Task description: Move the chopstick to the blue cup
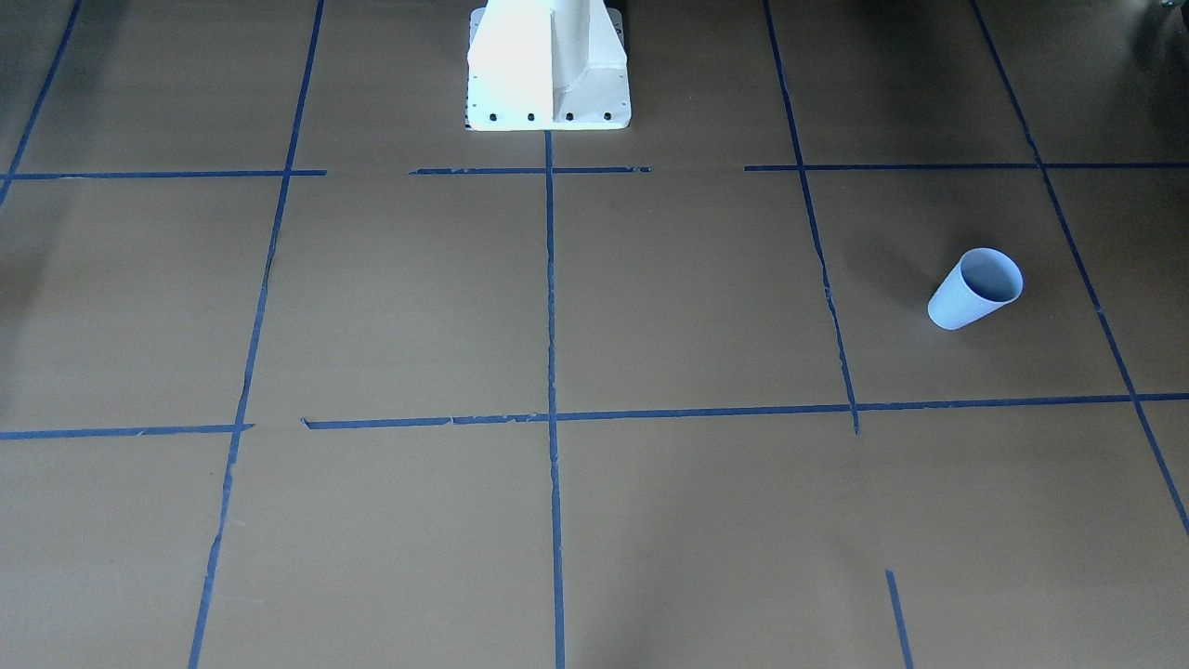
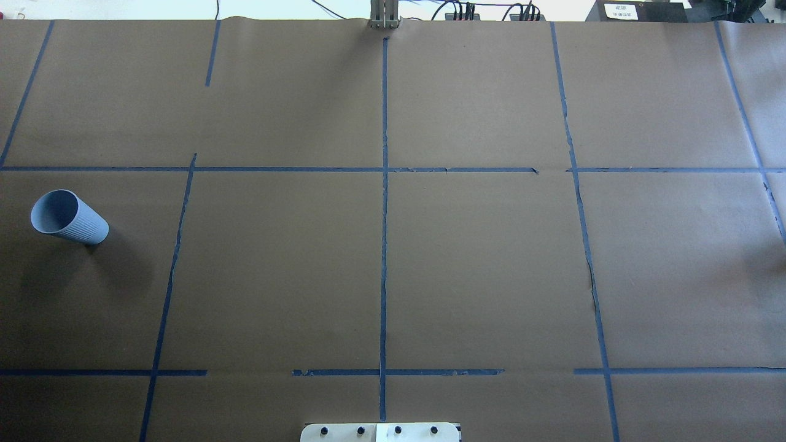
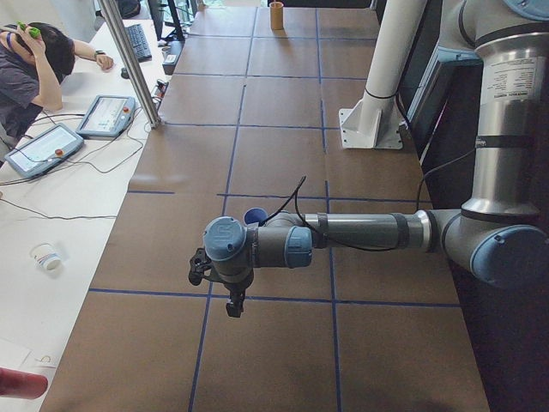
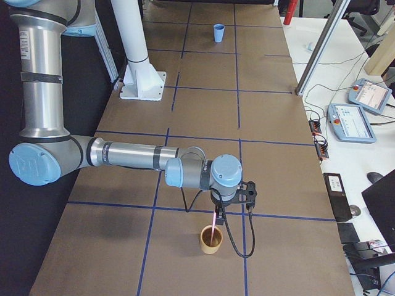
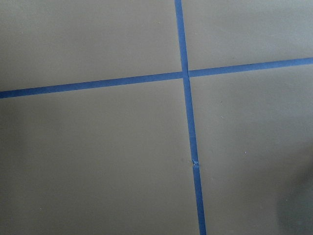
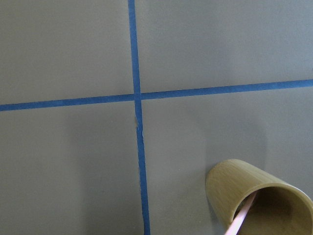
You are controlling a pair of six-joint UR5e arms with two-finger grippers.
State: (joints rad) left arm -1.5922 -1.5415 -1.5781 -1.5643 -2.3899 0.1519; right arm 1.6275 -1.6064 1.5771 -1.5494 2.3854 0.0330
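The blue cup (image 1: 975,288) stands upright on the brown table, on my left side (image 2: 67,216). In the exterior left view it (image 3: 255,215) is mostly hidden behind my left arm. My left gripper (image 3: 233,302) hangs above the table near it, and I cannot tell whether it is open or shut. The pink chopstick (image 4: 213,227) stands in a tan wooden cup (image 4: 210,240). My right gripper (image 4: 216,213) is right over that cup at the stick's top, and I cannot tell whether it grips the stick. The right wrist view shows the tan cup (image 6: 254,200) with the chopstick (image 6: 239,220) inside.
Blue tape lines (image 2: 384,215) divide the table into squares. The white robot pedestal (image 1: 548,74) stands at the table's robot-side edge. A side table holds teach pendants (image 4: 355,120) and cables. A person (image 3: 30,60) sits there.
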